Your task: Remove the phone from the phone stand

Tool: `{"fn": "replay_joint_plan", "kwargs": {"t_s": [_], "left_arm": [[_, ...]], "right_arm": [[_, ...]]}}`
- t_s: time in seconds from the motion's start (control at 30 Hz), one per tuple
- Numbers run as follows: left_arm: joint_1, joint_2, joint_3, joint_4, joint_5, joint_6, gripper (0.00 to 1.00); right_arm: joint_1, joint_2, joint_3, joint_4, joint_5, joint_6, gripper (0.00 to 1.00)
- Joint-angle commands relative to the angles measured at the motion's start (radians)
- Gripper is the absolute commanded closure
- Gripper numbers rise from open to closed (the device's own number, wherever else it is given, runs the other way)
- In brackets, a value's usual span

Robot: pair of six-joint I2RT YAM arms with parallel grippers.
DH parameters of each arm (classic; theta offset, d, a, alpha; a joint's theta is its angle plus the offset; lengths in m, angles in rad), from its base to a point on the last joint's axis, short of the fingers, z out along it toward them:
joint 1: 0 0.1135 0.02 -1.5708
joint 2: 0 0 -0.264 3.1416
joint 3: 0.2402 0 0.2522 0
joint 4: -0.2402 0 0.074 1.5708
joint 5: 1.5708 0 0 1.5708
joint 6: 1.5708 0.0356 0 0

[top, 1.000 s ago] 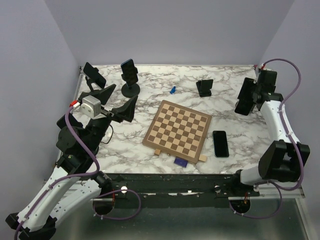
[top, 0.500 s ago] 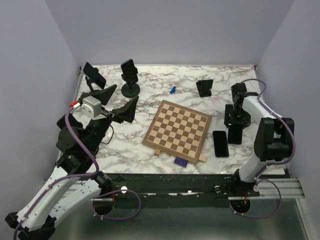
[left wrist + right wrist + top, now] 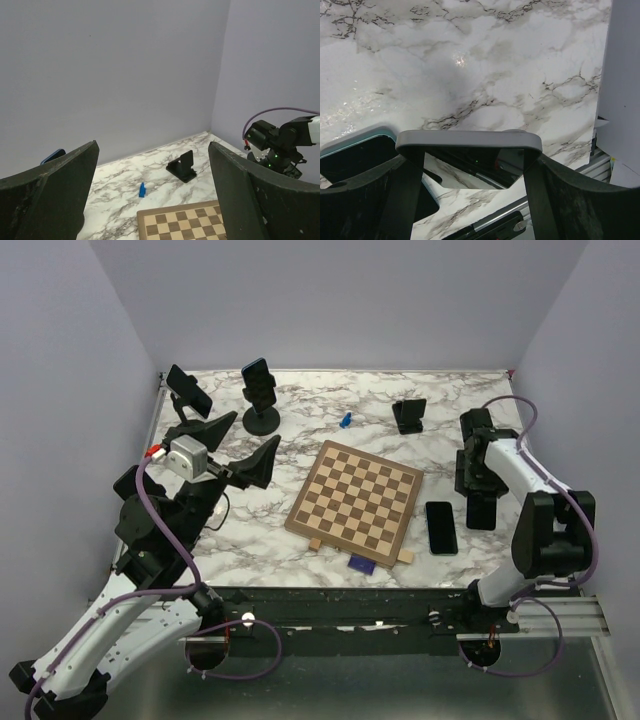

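From above, the right gripper [image 3: 478, 498] has swung down from the far right corner. It now hangs low at 3 o'clock of the chessboard [image 3: 355, 495], fingers clamped on the phone [image 3: 482, 518]. The phone looks clear of the empty stand [image 3: 408, 415] at 1 o'clock, so probably only setting it down remains. A second phone [image 3: 441, 527] lies flat just beside it at 9 o'clock, crowding the landing spot. The left gripper [image 3: 238, 445] is spread wide, holding nothing.

The left wrist view shows bare fingers, with a blue piece [image 3: 142, 190] and the empty stand [image 3: 183, 166] ahead near 12 o'clock.

In the right wrist view the phone [image 3: 468, 140] spans the fingers. The second phone [image 3: 352, 157] lies at 8 o'clock on the table [image 3: 485, 65].
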Motion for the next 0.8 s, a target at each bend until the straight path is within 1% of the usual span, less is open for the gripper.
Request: {"fn": "replay_joint_plan", "kwargs": {"t_s": [0.0,0.1,0.13,0.2,0.3,0.37,0.5,0.77], "left_arm": [[-0.008,-0.015,-0.014,0.024,-0.035,0.03,0.01],[-0.013,-0.014,-0.016,0.023,-0.031,0.03,0.01],[-0.015,-0.013,-0.016,0.025,-0.032,0.031,0.02],[-0.016,-0.012,-0.017,0.026,-0.036,0.036,0.01],[-0.017,-0.012,-0.017,0.026,-0.038,0.039,0.01],[-0.016,-0.014,-0.017,0.028,-0.04,0.041,0.01],[-0.018,-0.01,-0.018,0.03,-0.043,0.042,0.02],[-0.018,-0.009,-0.022,0.032,-0.056,0.042,0.01]], "right_arm": [[0.01,0.031,0.005,-0.022,0.054,0.012,0.99],[0.01,0.143,0.04,-0.069,-0.006,0.023,0.99],[0.009,0.176,0.049,-0.08,-0.005,0.036,0.99],[0.009,0.204,0.046,-0.078,-0.011,0.04,0.98],[0.01,0.21,0.036,-0.065,-0.029,0.029,0.92],[0.011,0.214,0.025,-0.052,-0.026,0.025,0.87],[0.01,0.225,0.025,-0.047,-0.048,0.018,0.81],[0.012,0.215,0.023,-0.044,-0.087,0.006,0.57]]}}
